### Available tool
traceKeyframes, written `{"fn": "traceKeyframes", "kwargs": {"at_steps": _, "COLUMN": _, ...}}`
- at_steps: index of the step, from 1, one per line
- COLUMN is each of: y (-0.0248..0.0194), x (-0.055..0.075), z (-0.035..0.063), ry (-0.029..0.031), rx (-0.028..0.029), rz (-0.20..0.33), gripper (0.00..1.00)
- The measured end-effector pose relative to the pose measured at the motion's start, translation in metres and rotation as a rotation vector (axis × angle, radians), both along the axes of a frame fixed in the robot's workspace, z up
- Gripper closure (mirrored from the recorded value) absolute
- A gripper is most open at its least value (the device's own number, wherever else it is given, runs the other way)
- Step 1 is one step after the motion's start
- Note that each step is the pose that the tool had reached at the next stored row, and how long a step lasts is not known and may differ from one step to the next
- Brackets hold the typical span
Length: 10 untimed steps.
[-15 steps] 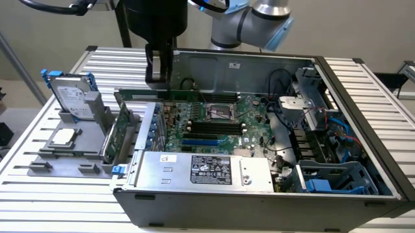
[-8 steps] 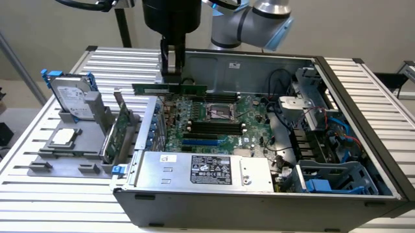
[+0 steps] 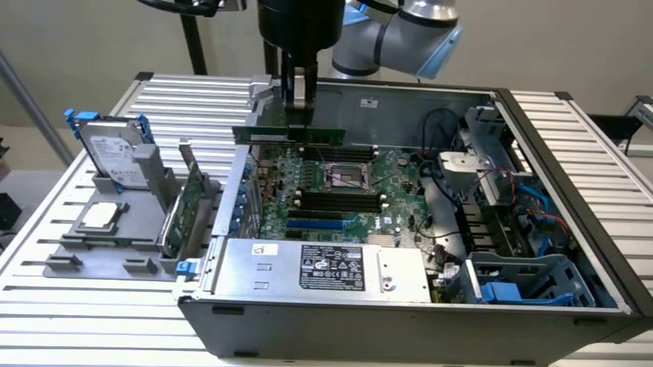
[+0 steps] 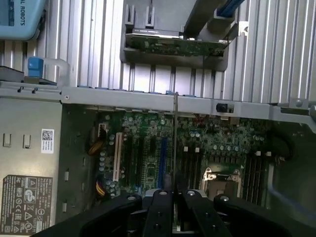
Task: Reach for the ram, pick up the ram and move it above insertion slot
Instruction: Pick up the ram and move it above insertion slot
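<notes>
Silver-grey arm (image 3: 393, 34) with pale blue joint caps, black wrist housing, black end effector (image 3: 298, 95), round screws

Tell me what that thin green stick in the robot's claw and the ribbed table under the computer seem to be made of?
The ram, clamped in the gripper, looks like green circuit board, matte, with small dark chips along it. The table looks like bare metal, probably aluminium: pale silver slats with a dull sheen and straight grooves.

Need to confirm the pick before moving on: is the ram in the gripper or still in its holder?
In the gripper: the ram hangs level between the shut fingers, above the motherboard.
</notes>
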<state>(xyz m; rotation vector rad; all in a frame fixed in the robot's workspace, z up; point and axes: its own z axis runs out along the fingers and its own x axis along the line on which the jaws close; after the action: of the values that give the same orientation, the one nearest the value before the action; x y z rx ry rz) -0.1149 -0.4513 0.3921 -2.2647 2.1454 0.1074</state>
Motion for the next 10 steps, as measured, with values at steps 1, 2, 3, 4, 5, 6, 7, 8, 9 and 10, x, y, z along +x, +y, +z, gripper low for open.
{"fn": "traceKeyframes", "kwargs": {"at_steps": 1, "y": 0.0006, "x": 0.004, "z": -0.0003, "ry": 0.0000, "rx": 0.0000, "rz": 0.000, "gripper": 0.87}}
{"fn": "traceKeyframes", "kwargs": {"at_steps": 2, "y": 0.0010, "x": 0.008, "z": -0.0005, "ry": 0.0000, "rx": 0.0000, "rz": 0.000, "gripper": 0.87}}
{"fn": "traceKeyframes", "kwargs": {"at_steps": 3, "y": 0.0015, "x": 0.012, "z": -0.0008, "ry": 0.0000, "rx": 0.0000, "rz": -0.001, "gripper": 0.87}}
{"fn": "traceKeyframes", "kwargs": {"at_steps": 4, "y": 0.0019, "x": 0.015, "z": -0.0013, "ry": 0.0000, "rx": -0.0001, "rz": -0.002, "gripper": 0.87}}
{"fn": "traceKeyframes", "kwargs": {"at_steps": 5, "y": 0.0022, "x": 0.017, "z": -0.0019, "ry": 0.0000, "rx": 0.0000, "rz": -0.004, "gripper": 0.87}}
{"fn": "traceKeyframes", "kwargs": {"at_steps": 6, "y": 0.0024, "x": 0.019, "z": -0.0024, "ry": 0.0000, "rx": 0.0001, "rz": -0.007, "gripper": 0.87}}
{"fn": "traceKeyframes", "kwargs": {"at_steps": 7, "y": 0.0026, "x": 0.021, "z": -0.0028, "ry": 0.0000, "rx": 0.0000, "rz": -0.010, "gripper": 0.87}}
{"fn": "traceKeyframes", "kwargs": {"at_steps": 8, "y": 0.0029, "x": 0.023, "z": -0.0032, "ry": -0.0001, "rx": 0.0001, "rz": -0.013, "gripper": 0.87}}
{"fn": "traceKeyframes", "kwargs": {"at_steps": 9, "y": 0.0030, "x": 0.025, "z": -0.0035, "ry": 0.0000, "rx": 0.0000, "rz": -0.016, "gripper": 0.87}}
{"fn": "traceKeyframes", "kwargs": {"at_steps": 10, "y": 0.0033, "x": 0.026, "z": -0.0039, "ry": 0.0000, "rx": 0.0000, "rz": -0.020, "gripper": 0.87}}
